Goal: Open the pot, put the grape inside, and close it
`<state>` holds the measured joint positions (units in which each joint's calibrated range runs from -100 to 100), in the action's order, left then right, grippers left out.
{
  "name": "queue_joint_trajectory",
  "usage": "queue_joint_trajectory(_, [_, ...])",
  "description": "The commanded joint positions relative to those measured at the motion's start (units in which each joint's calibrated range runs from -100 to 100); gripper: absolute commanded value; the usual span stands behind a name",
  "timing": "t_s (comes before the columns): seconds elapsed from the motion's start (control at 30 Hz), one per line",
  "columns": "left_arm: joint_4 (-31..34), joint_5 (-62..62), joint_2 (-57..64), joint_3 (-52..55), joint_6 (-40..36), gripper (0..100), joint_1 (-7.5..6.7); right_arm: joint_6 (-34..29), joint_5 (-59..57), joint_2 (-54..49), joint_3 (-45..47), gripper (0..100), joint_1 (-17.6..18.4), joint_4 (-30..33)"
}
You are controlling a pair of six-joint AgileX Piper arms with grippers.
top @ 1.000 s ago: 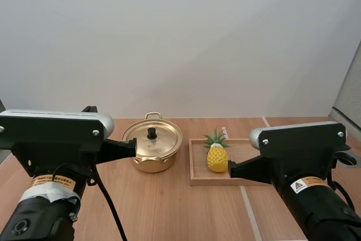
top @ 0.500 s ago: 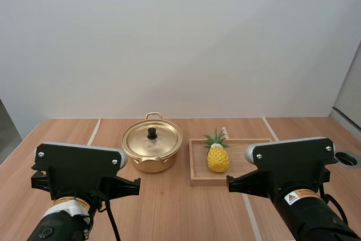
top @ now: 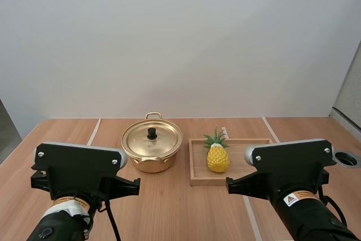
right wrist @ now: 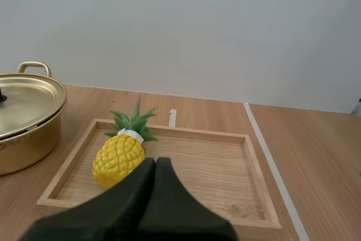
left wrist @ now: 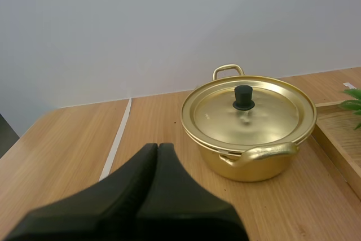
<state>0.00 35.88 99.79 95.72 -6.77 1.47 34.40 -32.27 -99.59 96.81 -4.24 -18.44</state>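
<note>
Round gold metal pot (top: 152, 150), lid (left wrist: 265, 118) on, sits beside shallow wooden tray (top: 193, 165); yellow toy pineapple (top: 218, 158), no grape, lies in it. Left gripper (left wrist: 158, 146), right gripper (right wrist: 155, 161): jaws clenched, empty. Lid first, likely: part left jaws, centre over black knob (left wrist: 243, 97), lift straight.

Plain white wall (top: 180, 38), light wooden table (top: 169, 207), even light

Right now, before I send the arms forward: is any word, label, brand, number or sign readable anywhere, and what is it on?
Left arm label: orange strip with print, too small to read.
Right arm label: a warning triangle sign beside print that is too small to read.
Pot, pineapple, wooden tray: no text, brand or number on any of them.
</note>
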Motion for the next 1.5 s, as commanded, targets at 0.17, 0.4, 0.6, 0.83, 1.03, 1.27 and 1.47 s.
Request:
queue_joint_trajectory(0.17, [0.9, -4.5, 0.2, 4.3, -0.2, 1, 0.0, -0.1, 0.5, -0.4, 3.2, 0, 0.1, -0.1])
queue_joint_trajectory(0.4, [0.9, -5.6, 0.2, 4.3, -0.1, 1, 0.0, -0.1, -0.3, -0.4, 3.2, 0, 0.1, -0.1])
queue_joint_trajectory(0.6, [0.9, -5.6, 0.2, 4.3, -0.1, 1, 0.0, -0.9, -0.8, -0.4, 3.2, 0, 0.1, -0.1])
queue_joint_trajectory(0.83, [0.9, -6.4, 0.2, 4.3, -0.1, 1, 0.0, -0.9, -0.8, -0.4, 3.2, 0, 0.1, -0.1])
queue_joint_trajectory(1.03, [0.9, -6.4, 0.2, 4.3, -0.1, 1, 0.0, -0.9, -0.8, -0.4, 3.2, 0, 0.5, -0.1])
queue_joint_trajectory(1.27, [0.9, -6.4, 0.2, 4.3, -0.1, 1, 0.0, -0.9, -0.8, -0.4, 3.2, 0, 4.6, -0.1])
queue_joint_trajectory(1.47, [0.9, -6.7, 0.2, 4.3, -0.1, 1, 0.0, -0.9, -0.8, -0.4, 3.2, 0, 4.3, -0.1])
